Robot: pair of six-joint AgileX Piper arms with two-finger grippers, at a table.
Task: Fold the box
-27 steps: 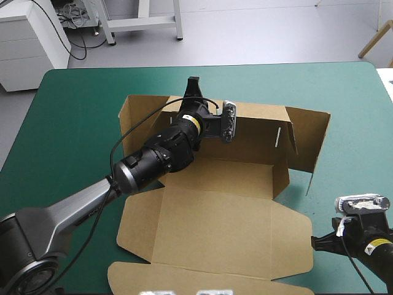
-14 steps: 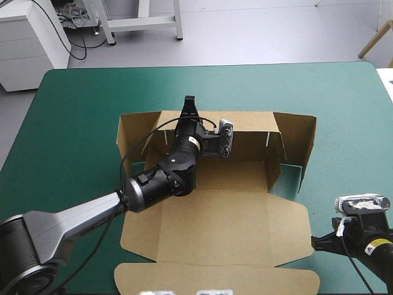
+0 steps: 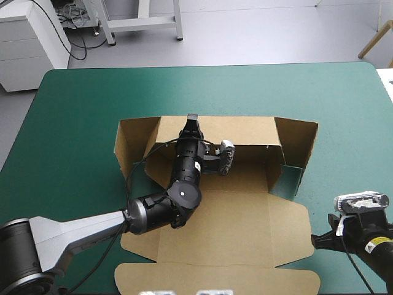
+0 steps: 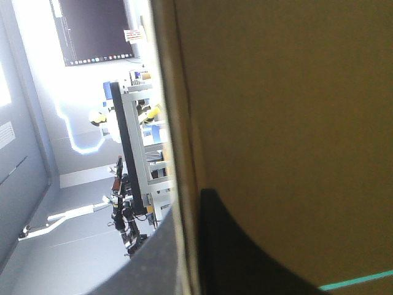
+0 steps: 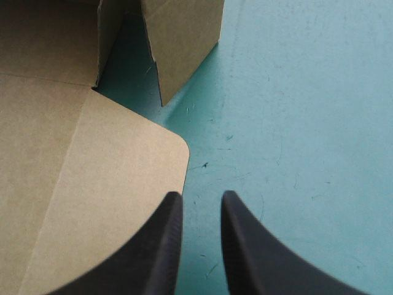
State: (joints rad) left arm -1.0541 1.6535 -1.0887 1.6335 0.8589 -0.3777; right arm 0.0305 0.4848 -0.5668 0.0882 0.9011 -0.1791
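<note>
Left gripper (image 3: 191, 120) is closed on the top edge of the back wall (image 3: 245, 130) of the box (image 3: 215, 212). In its wrist view we see the brown board pinched between the black fingers. The box lies at the middle of the table, with the back wall and both side flaps raised and the lid panel (image 3: 215, 246) flat toward the near edge. The right gripper (image 5: 198, 200) hovers low over the cover, just beside the rounded corner (image 5: 177, 144) of the lid. Its fingers stand a little apart and hold nothing.

We judge that some things could go wrong. The hold is only on a thin edge, so the wall could slip out, or the board could crease in a wrong place if the arm pulls sideways. Nothing presses down the floor of the box, so the whole sheet may slide on the cover or rise with the wall. The right side flap (image 3: 299, 142) stands splayed outward and may not come in by itself.

The teal-green cover (image 3: 80, 110) looks smooth, with fine scratches in the right wrist view. Beyond the far edge of the table we see a grey floor (image 3: 264, 31), a white cabinet (image 3: 31, 43) and the legs of a white frame (image 3: 142, 23).
</note>
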